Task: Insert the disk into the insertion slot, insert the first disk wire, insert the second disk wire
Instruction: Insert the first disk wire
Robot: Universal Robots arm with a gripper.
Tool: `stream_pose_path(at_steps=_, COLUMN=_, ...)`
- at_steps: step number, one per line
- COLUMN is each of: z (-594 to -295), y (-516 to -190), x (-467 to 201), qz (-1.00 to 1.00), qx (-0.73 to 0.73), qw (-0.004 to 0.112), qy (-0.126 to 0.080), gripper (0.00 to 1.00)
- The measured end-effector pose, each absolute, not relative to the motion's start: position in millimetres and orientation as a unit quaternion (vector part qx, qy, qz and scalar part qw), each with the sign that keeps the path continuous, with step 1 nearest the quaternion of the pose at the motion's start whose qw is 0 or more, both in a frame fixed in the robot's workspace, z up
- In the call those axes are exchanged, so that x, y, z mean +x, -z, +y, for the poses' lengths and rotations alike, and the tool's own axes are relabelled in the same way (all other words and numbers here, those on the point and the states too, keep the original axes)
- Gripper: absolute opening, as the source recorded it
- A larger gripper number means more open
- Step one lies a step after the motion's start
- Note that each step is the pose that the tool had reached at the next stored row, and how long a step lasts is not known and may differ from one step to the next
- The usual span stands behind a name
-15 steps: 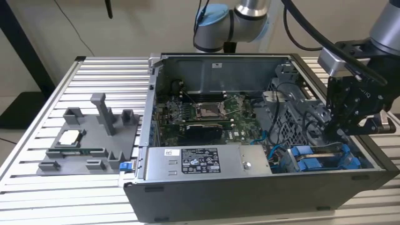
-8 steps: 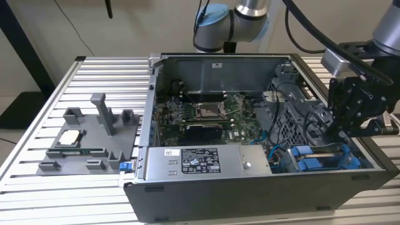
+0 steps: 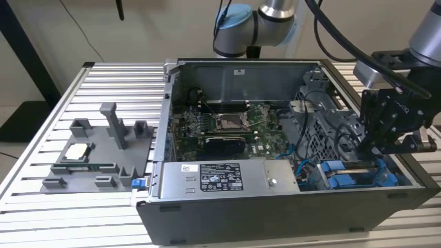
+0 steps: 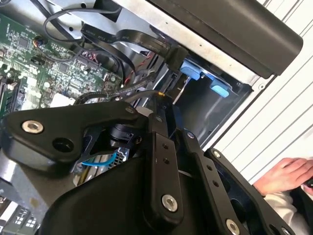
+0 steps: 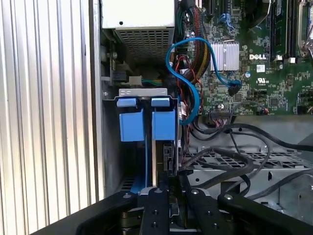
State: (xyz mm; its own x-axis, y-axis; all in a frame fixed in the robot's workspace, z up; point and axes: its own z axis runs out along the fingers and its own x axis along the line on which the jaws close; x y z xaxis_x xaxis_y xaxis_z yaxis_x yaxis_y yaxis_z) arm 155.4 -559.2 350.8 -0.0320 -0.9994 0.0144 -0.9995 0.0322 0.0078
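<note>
The disk (image 5: 164, 125), in its bright blue carrier, stands edge-on in the insertion slot (image 5: 142, 93) at the case's corner, beside another blue carrier (image 5: 131, 126). My black gripper (image 5: 173, 188) is right over the disk's near edge, its fingers (image 5: 155, 205) closed on a black disk wire's plug. In the exterior view the gripper (image 3: 377, 150) hangs just above the blue carriers (image 3: 344, 175) at the case's right. The second wrist view looks past the gripper (image 4: 168, 105) to the blue tabs (image 4: 193, 68). A blue wire (image 5: 193, 83) and black wires (image 5: 230, 161) lie loose beside the slot.
The open computer case (image 3: 276, 206) lies on a slatted metal table (image 3: 41, 206). Inside it are the motherboard (image 3: 227, 124) and a silver power-supply box (image 3: 220, 178). A grey fixture (image 3: 96, 155) sits on the exterior view's left. A person's hand (image 4: 283, 176) rests outside the case.
</note>
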Motion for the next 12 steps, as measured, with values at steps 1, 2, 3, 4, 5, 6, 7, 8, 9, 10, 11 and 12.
stream_pose_path(at_steps=1, z=-559.3, y=-350.3, x=156.2, qz=-0.718, qx=0.696, qw=0.008, qy=-0.002, gripper=0.19)
stream_pose_path(at_steps=2, z=-559.2, y=-349.7, x=156.8, qz=-0.718, qx=0.696, qw=0.008, qy=-0.002, gripper=0.19)
stream_pose_path(at_steps=3, z=-559.2, y=-349.1, x=157.4, qz=-0.718, qx=0.696, qw=0.008, qy=-0.003, gripper=0.19)
stream_pose_path(at_steps=4, z=-559.2, y=-348.5, x=158.1, qz=-0.718, qx=0.696, qw=0.009, qy=-0.003, gripper=0.19)
stream_pose_path(at_steps=5, z=-559.2, y=-347.9, x=158.7, qz=-0.718, qx=0.696, qw=0.009, qy=-0.003, gripper=0.19)
stream_pose_path(at_steps=6, z=-559.2, y=-347.1, x=159.1, qz=-0.718, qx=0.696, qw=0.01, qy=-0.004, gripper=0.19)
stream_pose_path(at_steps=7, z=-559.2, y=-346.3, x=159.7, qz=-0.718, qx=0.696, qw=0.01, qy=-0.004, gripper=0.19)
stream_pose_path(at_steps=8, z=-559.2, y=-345.6, x=160.1, qz=-0.718, qx=0.696, qw=0.011, qy=-0.005, gripper=0.19)
stream_pose_path(at_steps=9, z=-559.2, y=-344.9, x=160.3, qz=-0.718, qx=0.696, qw=0.011, qy=-0.006, gripper=0.19)
stream_pose_path(at_steps=10, z=-559.3, y=-344.3, x=160.2, qz=-0.718, qx=0.695, qw=0.012, qy=-0.006, gripper=0.19)
stream_pose_path(at_steps=11, z=-559.2, y=-343.8, x=160.3, qz=-0.718, qx=0.695, qw=0.012, qy=-0.006, gripper=0.19)
stream_pose_path(at_steps=12, z=-559.2, y=-343.5, x=160.4, qz=-0.718, qx=0.696, qw=0.012, qy=-0.006, gripper=0.19)
